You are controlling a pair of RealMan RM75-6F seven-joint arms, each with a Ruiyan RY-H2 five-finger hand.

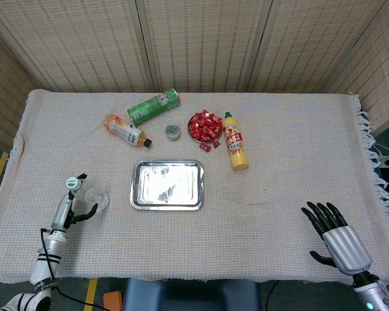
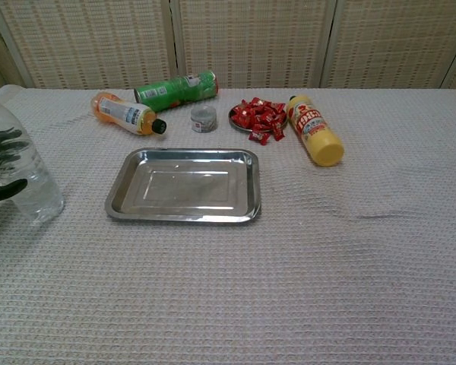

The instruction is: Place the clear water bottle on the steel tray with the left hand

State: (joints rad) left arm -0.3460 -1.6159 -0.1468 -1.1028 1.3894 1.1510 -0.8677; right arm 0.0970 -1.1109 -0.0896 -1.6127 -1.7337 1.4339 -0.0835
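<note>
The clear water bottle (image 2: 19,171) is seen standing upright on the counter (image 1: 279,194), well to the left of the steel tray (image 1: 167,185) and apart from it. In the head view its green cap (image 1: 71,183) is seen at the top. The left hand (image 2: 1,163) is placed against the bottle's left side; in the chest view dark fingers (image 2: 7,141) are seen curled around the clear body and a thumb is seen lower down in front. Whether a firm grip is made cannot be told, as most of the hand is cut off by the frame edge. In the head view the left hand (image 1: 70,206) is shown beside the bottle's base, with the arm running down toward the counter's near edge.

The steel tray is laid flat near the middle of the counter, with nothing in it. The right hand (image 1: 337,236) is seen at the near right corner of the counter, its fingers spread apart and nothing held.

Behind the tray, a green can (image 1: 153,106) is seen lying on its side, with an orange drink bottle (image 1: 126,131) lying just in front of it. A small round tin (image 1: 173,132) is set between that bottle and a bowl of red candies (image 1: 205,126). A yellow bottle (image 1: 234,149) is laid just right of the bowl
</note>
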